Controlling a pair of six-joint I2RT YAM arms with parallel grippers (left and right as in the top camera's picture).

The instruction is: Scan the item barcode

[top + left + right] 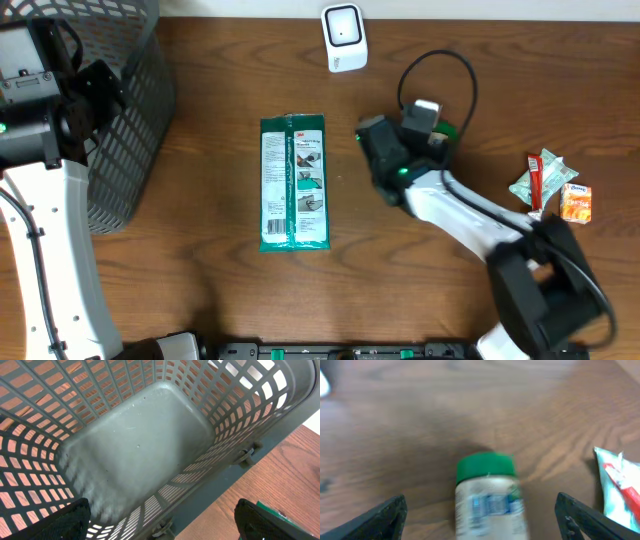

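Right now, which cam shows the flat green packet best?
Overhead: the green packet lies whole, unobstructed, on the table. Left wrist catches only a corner beyond the basket; right wrist doesn't show it.

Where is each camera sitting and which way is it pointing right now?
Overhead: above the table, facing straight down; left arm and right arm show.
Left wrist: over the basket, looking into it; open left gripper shows.
Right wrist: near the table, facing a green-capped bottle; open right gripper shows.
Shared: overhead and left wrist both see the basket.

Dark brown wooden table [200, 295]
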